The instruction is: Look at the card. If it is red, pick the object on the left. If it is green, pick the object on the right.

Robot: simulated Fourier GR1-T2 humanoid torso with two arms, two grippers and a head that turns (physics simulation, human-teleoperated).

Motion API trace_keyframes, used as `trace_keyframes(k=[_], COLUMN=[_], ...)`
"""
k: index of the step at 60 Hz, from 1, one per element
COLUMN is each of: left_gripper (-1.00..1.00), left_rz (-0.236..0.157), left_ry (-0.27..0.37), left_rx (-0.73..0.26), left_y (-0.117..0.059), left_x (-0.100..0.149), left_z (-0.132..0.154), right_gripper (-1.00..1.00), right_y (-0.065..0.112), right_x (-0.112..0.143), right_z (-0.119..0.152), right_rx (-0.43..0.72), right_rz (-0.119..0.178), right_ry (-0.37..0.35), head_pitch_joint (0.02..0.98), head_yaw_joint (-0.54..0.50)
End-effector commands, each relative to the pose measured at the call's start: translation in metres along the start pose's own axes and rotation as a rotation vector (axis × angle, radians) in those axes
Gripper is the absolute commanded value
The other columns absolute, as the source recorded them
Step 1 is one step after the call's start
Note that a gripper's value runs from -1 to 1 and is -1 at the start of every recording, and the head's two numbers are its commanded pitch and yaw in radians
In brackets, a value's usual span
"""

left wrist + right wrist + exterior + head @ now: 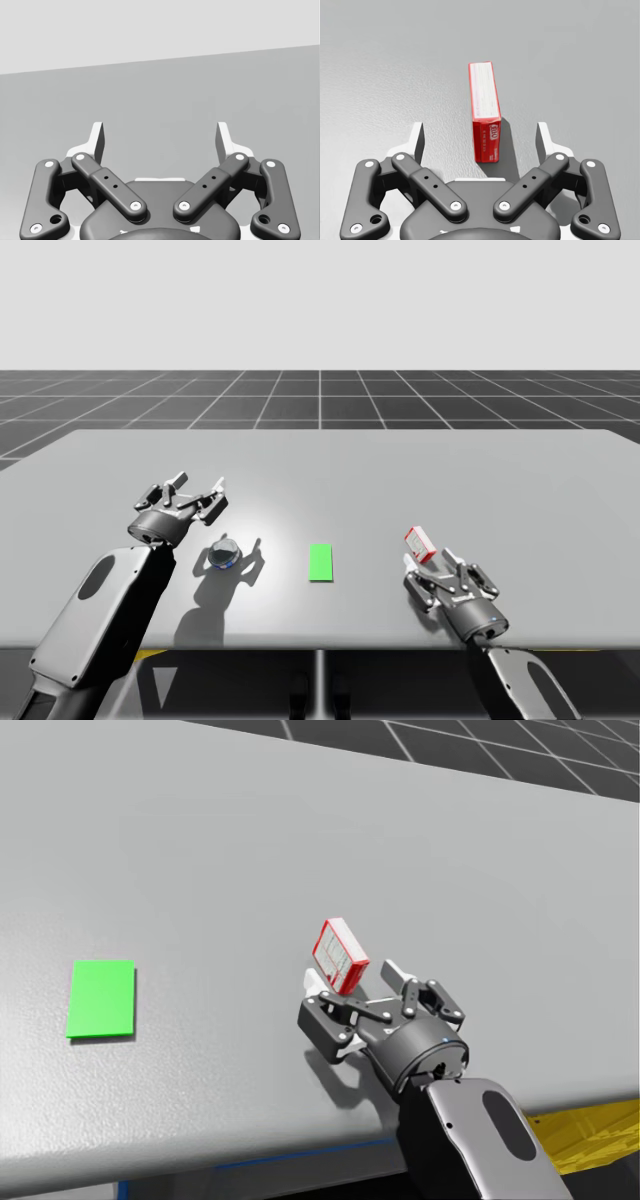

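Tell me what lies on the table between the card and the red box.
Nothing: in the high view the table is bare between the card and the red box. The head view shows the same.

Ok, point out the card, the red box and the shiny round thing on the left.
green card (320, 562), high view, centre of its face.
red box (483, 92), right wrist view, its long upper side.
shiny round object (224, 555), high view, its middle.
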Motion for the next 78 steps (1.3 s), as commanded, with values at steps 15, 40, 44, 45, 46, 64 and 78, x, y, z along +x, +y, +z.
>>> trace_keyframes(k=[15, 40, 44, 45, 46, 64, 78], left_gripper=[-1.00, -1.00, -1.00, -1.00, -1.00, -1.00, -1.00], left_rz=[-0.001, -0.006, -0.008, -0.009, -0.009, -0.013, -0.014], left_ry=[0.000, 0.000, 0.001, 0.001, 0.001, 0.005, 0.006], left_rx=[0.001, 0.001, 0.001, 0.001, 0.001, 0.000, -0.002], left_y=[0.000, -0.002, -0.002, -0.002, -0.002, -0.003, -0.003], left_x=[0.000, 0.000, -0.001, -0.001, -0.001, -0.002, -0.002], left_z=[0.000, 0.000, 0.000, 0.000, 0.000, 0.000, -0.001], right_gripper=[-1.00, 0.97, 1.00, 1.00, 1.00, 1.00, 1.00], right_y=[-0.010, -0.009, -0.009, -0.009, -0.009, -0.010, -0.009], right_x=[0.004, 0.000, -0.001, -0.001, -0.001, -0.003, -0.004], right_z=[-0.027, -0.031, -0.031, -0.031, -0.031, -0.030, -0.030], right_rx=[-0.007, -0.022, -0.027, -0.028, -0.029, -0.038, -0.039], right_rz=[-0.046, -0.025, -0.027, -0.027, -0.027, -0.023, -0.014], right_ry=[0.056, 0.090, 0.096, 0.097, 0.099, 0.105, 0.100], head_pitch_joint=[0.872, 0.871, 0.868, 0.868, 0.866, 0.683, 0.516], head_yaw_joint=[-0.36, -0.36, -0.36, -0.36, -0.36, -0.37, -0.40])
